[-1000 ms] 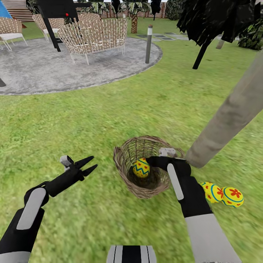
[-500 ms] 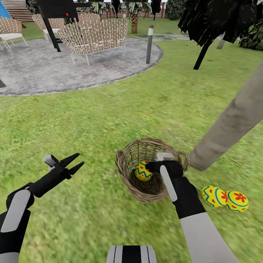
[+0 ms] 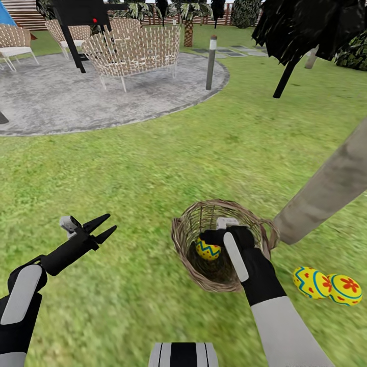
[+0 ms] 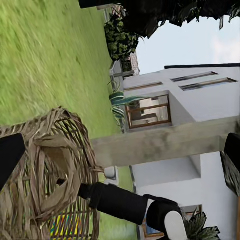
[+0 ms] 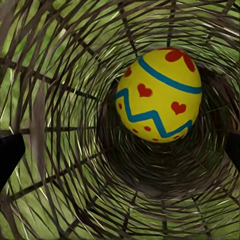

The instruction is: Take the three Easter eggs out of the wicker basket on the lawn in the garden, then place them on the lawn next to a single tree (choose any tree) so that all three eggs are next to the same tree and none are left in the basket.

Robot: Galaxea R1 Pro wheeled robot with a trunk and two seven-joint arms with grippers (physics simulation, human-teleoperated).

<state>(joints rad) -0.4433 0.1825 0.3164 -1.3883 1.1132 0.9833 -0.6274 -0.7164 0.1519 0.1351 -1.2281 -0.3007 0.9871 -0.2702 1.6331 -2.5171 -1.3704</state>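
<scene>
Head view first, and the right hand has pushed further down into the wicker basket than it was a second ago, now sitting right above the last egg, which lies low against the inner wall on the side toward the left arm. The whole picture has slid a little as well, basket and trunk drifting across, so the camera has shifted; the basket itself looks planted where it was on the lawn. From the right wrist camera the egg looms large, yellow with red hearts and a blue zigzag, resting against the weave, and the dark tips of the right hand sit at the two edges of the frame, wide apart with nothing between them yet. So the reach is on but the grab is not. Over by the tree the two other eggs lie touching each other on the grass just beside the foot of the trunk, so two thirds of the job looks done. The left hand hangs over open grass well apart from the basket, its fingers spread and carrying nothing, parked slightly further out than a second ago. What this means, I'd say: close on that last egg, lift it out past the braided rim, and set it down with its pair.
</scene>
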